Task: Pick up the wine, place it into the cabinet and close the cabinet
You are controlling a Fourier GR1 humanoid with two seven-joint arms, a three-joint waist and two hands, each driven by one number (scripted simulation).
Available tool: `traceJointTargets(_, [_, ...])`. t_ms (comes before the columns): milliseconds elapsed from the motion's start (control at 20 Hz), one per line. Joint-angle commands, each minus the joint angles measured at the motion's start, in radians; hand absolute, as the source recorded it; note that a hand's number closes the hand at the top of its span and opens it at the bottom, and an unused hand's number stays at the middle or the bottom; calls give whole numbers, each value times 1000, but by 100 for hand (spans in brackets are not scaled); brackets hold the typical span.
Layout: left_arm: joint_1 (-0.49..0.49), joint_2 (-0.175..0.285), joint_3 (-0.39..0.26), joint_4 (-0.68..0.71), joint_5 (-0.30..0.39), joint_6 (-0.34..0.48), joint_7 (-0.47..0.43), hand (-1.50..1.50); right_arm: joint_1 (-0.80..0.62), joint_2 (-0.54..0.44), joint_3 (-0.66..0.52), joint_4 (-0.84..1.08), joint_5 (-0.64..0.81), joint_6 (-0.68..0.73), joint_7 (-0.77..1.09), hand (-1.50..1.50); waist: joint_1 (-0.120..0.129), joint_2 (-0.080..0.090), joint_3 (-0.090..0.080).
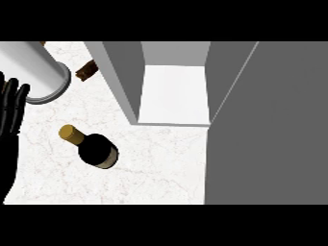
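The wine bottle stands on the pale marbled counter, dark-bodied with a gold cap, seen from above and leaning toward the upper left. The cabinet is just behind and to the right of it, open, with a white floor inside and nothing on it. Its grey door is swung out and fills the right side of the view. My left hand shows at the left edge, fingers straight and pointing up, open and apart from the bottle. My right hand does not show.
A thick white cylinder with a grey rim lies slanted at the upper left, just above my left hand. A small brown object pokes out beside the cabinet's left wall.
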Motion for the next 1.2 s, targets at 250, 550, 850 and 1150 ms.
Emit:
traceJointTargets(250, [-38, 103, 26, 10, 264, -250, -25, -150, 123, 13, 48, -170, 99, -39, 31, -150, -44, 2, 0])
traceJointTargets(550, [12, 93, 18, -36, 519, -250, 238, -150, 220, 9, 157, -306, -101, 60, 224, -150, -34, 2, 2])
traceJointTargets(850, [-17, 139, 96, -179, 641, -175, 411, -150, 178, 28, 234, -429, -31, -4, 369, -150, -26, 5, 2])
traceJointTargets(1150, [-131, 184, 123, -164, 674, -87, 526, -150, 121, 36, 339, -561, 56, -75, 549, -150, -33, 5, 1])
